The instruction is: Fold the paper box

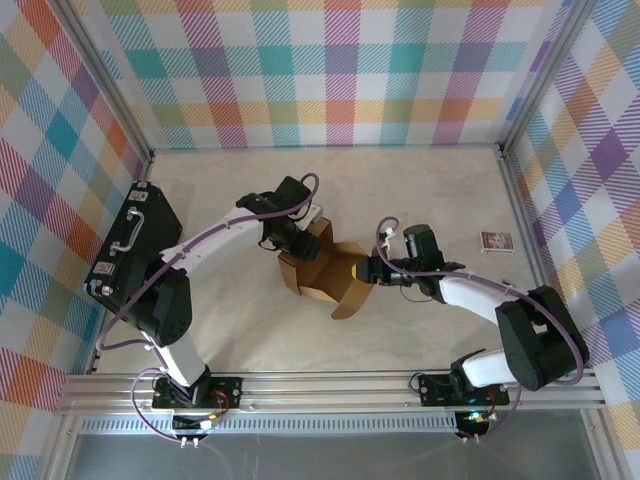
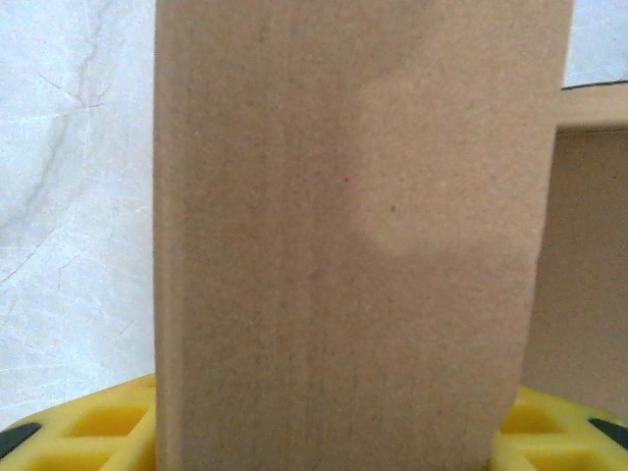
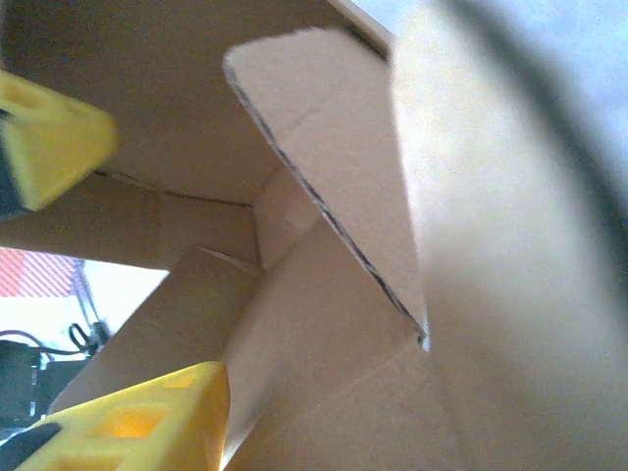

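1. The box [image 1: 320, 262] sits in the middle of the table [image 1: 420, 190], half folded. Walls stand up on its left, and a rounded flap sticks out at its near right.
2. My left gripper [image 1: 293, 243] is at the box's far left corner.
3. From that wrist I see a plain cardboard panel standing upright between my yellow fingers [image 2: 88, 427], hiding their inner sides. I cannot tell whether I am pressing on it or only straddling it.
4. My right gripper [image 1: 366, 270] is at the box's right side, pointing into it.
5. From that wrist, my fingers [image 3: 54, 132] stand well apart, one high and one low. The box's inner walls and a slanted flap lie ahead of them. Nothing is pinched between them, so the jaws are open.
6. A black case [image 1: 135, 250] lies at the table's left edge, well apart from the box.
7. A small packet [image 1: 497, 241] lies at the far right, near the wall.
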